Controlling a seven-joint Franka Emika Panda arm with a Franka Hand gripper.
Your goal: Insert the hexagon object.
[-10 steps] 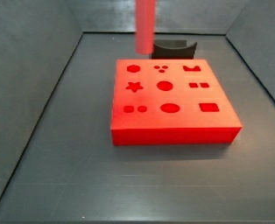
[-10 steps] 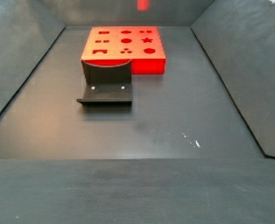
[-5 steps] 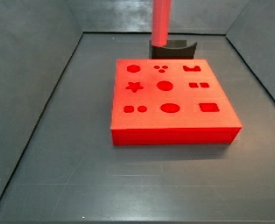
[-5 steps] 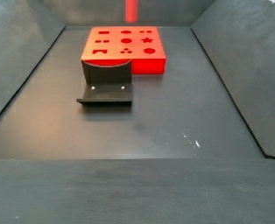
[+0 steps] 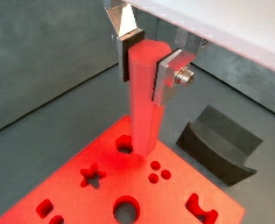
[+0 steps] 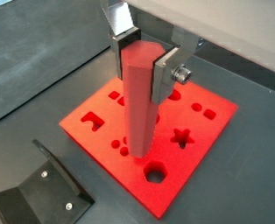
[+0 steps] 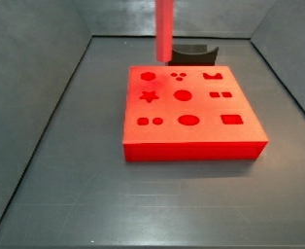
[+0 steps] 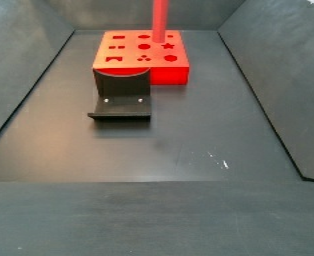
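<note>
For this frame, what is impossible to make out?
- Gripper: outside both side views, cut off by the top edge; only the peg shows.
- Peg tip: its contact with the block is unclear in the wrist views.
- Holder: partly hidden behind the block.

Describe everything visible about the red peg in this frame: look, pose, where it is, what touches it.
The hexagon object is a long, slender red bar with flat faces, plain and plastic-looking. It hangs upright, clamped near its top between the gripper's silver fingers. Its lower end is over the red block, near the holes along the edge closest to the dark holder. The tip does not touch the block. In both side views only the bar shows, running out of frame at the top.
</note>
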